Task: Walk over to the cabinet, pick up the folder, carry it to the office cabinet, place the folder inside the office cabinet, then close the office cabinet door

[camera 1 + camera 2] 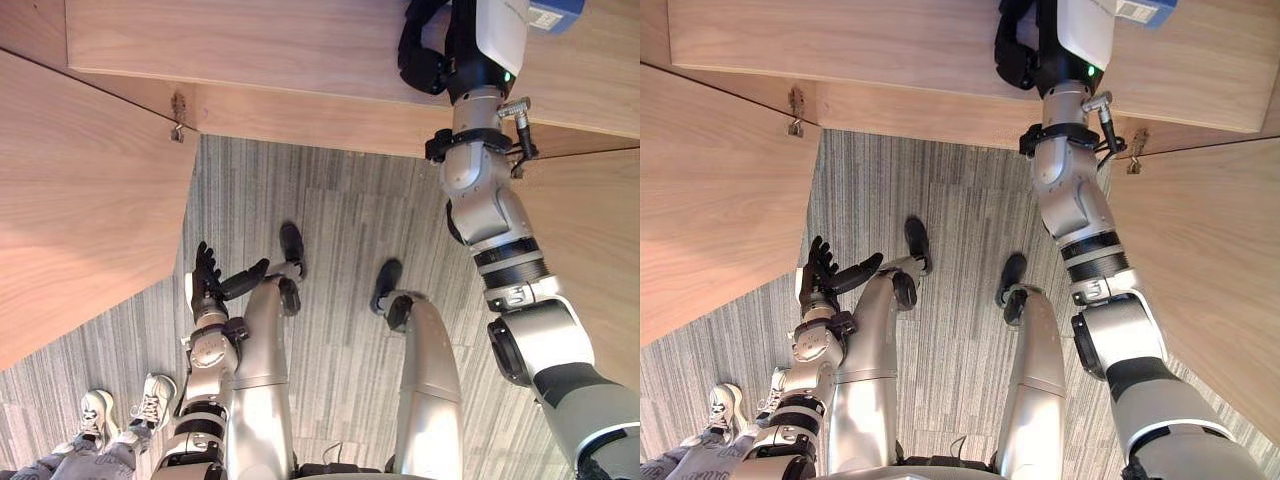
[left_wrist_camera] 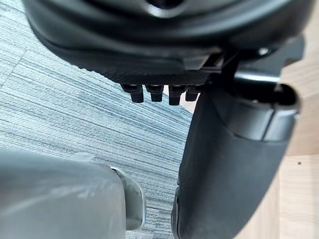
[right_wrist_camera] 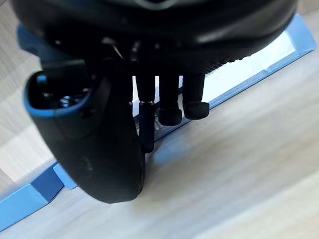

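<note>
1. The shelf of the cabinet is pale wood-grain board, flat and smooth. The left door and right door, of the same board, stand swung out from it, so the way in is free. A small metal hinge shows at the shelf's left end.
2. The folder lies flat on the shelf toward its right end. It is thin and stiff, with blue edges and a pale, glossy face.
3. The right hand is stretched over the shelf, just above the folder. Its fingers bend down toward the folder's long edge and its thumb is on the near side. I cannot tell whether they pinch the edge or only hover at it.
4. The left hand hangs well below the shelf, fingers straight and slack, holding nothing. It is probably being kept free for a door.
5. The floor under the shelf is grey carpet, ribbed in fine stripes.
6. With the folder resting inside and both doors open, this looks like the placing step, and the closing is not yet done. The slick cover would likely slide easily on the smooth board.
</note>
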{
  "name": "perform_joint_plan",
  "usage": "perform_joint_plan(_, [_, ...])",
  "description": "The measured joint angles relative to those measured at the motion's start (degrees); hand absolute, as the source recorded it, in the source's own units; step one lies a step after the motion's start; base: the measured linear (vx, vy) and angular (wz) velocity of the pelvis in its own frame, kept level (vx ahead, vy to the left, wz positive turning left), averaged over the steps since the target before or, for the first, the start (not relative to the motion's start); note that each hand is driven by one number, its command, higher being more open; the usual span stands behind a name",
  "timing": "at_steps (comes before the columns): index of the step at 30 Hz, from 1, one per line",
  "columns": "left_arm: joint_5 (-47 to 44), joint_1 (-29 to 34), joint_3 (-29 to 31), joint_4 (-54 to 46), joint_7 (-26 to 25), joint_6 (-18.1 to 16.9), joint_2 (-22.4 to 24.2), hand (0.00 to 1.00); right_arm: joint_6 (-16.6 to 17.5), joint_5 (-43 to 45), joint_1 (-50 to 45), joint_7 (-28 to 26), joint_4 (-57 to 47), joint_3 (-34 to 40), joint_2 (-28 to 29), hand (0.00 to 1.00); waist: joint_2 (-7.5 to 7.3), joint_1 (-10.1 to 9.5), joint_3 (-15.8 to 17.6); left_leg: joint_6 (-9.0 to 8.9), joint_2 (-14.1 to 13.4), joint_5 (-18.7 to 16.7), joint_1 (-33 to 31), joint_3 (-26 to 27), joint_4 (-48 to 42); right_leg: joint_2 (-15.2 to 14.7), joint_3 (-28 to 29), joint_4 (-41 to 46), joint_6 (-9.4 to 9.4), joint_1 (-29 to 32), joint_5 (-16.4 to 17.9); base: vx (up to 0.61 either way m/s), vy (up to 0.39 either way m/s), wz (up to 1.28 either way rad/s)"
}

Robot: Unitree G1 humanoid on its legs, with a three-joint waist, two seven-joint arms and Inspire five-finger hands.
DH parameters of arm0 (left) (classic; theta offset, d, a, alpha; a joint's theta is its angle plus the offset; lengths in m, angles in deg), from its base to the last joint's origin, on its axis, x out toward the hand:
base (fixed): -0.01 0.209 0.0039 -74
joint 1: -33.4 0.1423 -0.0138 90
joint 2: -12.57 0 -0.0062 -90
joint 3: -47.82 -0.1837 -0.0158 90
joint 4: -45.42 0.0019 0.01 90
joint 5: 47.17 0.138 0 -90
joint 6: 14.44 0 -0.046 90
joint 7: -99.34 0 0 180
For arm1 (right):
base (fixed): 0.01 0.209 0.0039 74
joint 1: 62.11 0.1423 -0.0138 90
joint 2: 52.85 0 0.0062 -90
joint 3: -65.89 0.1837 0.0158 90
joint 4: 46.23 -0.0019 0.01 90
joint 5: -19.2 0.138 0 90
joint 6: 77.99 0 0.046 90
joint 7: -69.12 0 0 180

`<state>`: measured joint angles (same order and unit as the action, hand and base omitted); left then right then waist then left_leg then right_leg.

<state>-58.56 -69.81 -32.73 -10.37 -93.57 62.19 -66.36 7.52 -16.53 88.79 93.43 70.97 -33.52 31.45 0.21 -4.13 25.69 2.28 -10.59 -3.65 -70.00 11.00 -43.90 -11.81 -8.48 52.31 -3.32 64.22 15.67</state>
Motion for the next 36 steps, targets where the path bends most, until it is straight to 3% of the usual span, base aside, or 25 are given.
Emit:
perform_joint_plan(11, [0.0, 0.0, -0.9, -0.1, -0.4, 0.1, 0.2, 1.0, 0.1, 9.5, 2.5, 1.3, 3.3, -0.1, -1.8, 0.0, 0.38, 0.08, 0.2, -0.3, 0.8, 1.3, 0.3, 0.6, 1.6, -1.5, -0.6, 0.3, -0.43, 0.0, -0.4, -0.02, -0.023, 0.08])
perform_joint_plan(14, [0.0, 0.1, -1.0, 0.0, -0.3, 0.7, 0.3, 1.0, -1.2, 13.6, 0.1, 1.1, -1.4, 0.6, -2.0, 0.0, 0.43, 0.01, 0.6, 0.3, 0.8, 1.7, 1.7, 0.7, 1.7, -1.4, -0.6, 0.3, -0.19, -1.4, -0.6, -0.01, -0.018, 0.0])
perform_joint_plan(18, [0.3, 2.2, -2.3, 1.2, 0.2, 2.7, 0.3, 1.0, -0.8, 14.1, -17.2, 1.2, -19.8, 2.2, -0.5, 0.0, 0.36, 0.25, 1.2, 0.5, 0.8, 1.4, 9.8, 1.0, 4.2, -1.0, -1.2, -3.4, -0.2, -10.0, -0.6, 0.02, -0.045, -0.01])
perform_joint_plan(23, [3.5, 8.6, -4.7, 1.3, 1.1, 3.5, 1.4, 1.0, 4.1, 14.1, -43.6, 0.6, -33.7, 2.8, 7.2, 0.0, -0.11, 1.67, 0.7, -0.27, 0.7, -0.5, 25.2, 2.5, 9.2, -0.1, -2.1, -12.4, -0.39, -26.4, -1.0, 0.08, -0.047, -0.12])
perform_joint_plan(25, [3.7, 10.2, -5.7, 1.5, 1.8, 3.9, 1.4, 1.0, 5.3, 14.1, -51.1, -0.7, -34.1, 3.0, 9.8, 0.0, -0.76, 2.43, 0.3, -0.44, 0.9, -0.6, 30.5, 3.5, 12.1, 0.0, -2.5, -16.6, -0.95, -31.7, -2.3, 0.17, -0.014, -0.21])
perform_joint_plan(26, [4.1, 11.6, -6.9, 3.1, 2.1, 4.4, 1.4, 1.0, 6.4, 14.2, -57.9, -2.4, -31.8, 3.0, 12.2, 0.0, -1.41, 3.15, -0.9, -0.79, 1.5, -0.4, 36.2, 4.3, 15.6, 0.6, -2.4, -21.3, -1.75, -37.5, -3.8, 0.2, -0.003, -0.17])
perform_joint_plan(28, [4.7, 12.8, -7.6, 5.3, 2.4, 4.5, 0.9, 1.0, 7.1, 14.2, -61.4, -3.9, -27.9, 3.1, 13.5, 0.0, -1.76, 3.78, -3.7, -1.17, 1.7, -0.2, 38.6, 4.7, 18.1, 1.2, -2.4, -25.0, -1.97, -40.2, -4.9, 0.2, 0.003, -0.17])
perform_joint_plan(30, [5.9, 13.4, -8.5, 10.1, 3.4, 5.1, 0.5, 1.0, 8.3, 14.4, -64.3, -6.3, -16.9, 4.9, 15.1, 0.0, -2.25, 5.14, -7.5, -0.97, 2.5, 1.4, 43.5, 5.6, 22.9, 2.3, -2.2, -32.4, -2.38, -45.6, -7.5, 0.23, -0.001, -0.18])
perform_joint_plan(31, [6.5, 13.4, -8.8, 11.7, 3.7, 5.5, 0.4, 1.0, 8.3, 14.5, -64.3, -7.0, -11.6, 6.4, 15.8, 1.0, -2.37, 5.63, -8.6, -0.93, 2.9, 1.9, 45.4, 5.9, 24.7, 2.4, -2.2, -34.7, -2.6, -47.6, -8.3, 0.24, 0.006, -0.17])
perform_joint_plan(32, [7.7, 13.5, -8.8, 13.9, 4.2, 5.9, 0.5, 1.0, 8.2, 16.0, -64.2, -8.1, -3.2, 9.3, 17.0, 1.0, -2.39, 5.91, -9.9, -0.75, 3.6, 2.6, 48.7, 6.8, 27.5, 2.7, -1.7, -38.3, -2.75, -50.9, -9.7, 0.19, 0.015, -0.16])
perform_joint_plan(36, [9.9, 15.6, -8.7, 14.0, 4.3, 6.6, -0.5, 1.0, 7.9, 19.3, -64.7, -9.3, 10.3, 14.9, 18.5, 1.0, -2.38, 6.64, -12.5, -1.23, 5.1, 4.5, 55.3, 8.5, 34.3, 2.8, -0.9, -44.6, -3.0, -56.6, -11.8, 0.14, -0.001, -0.17])
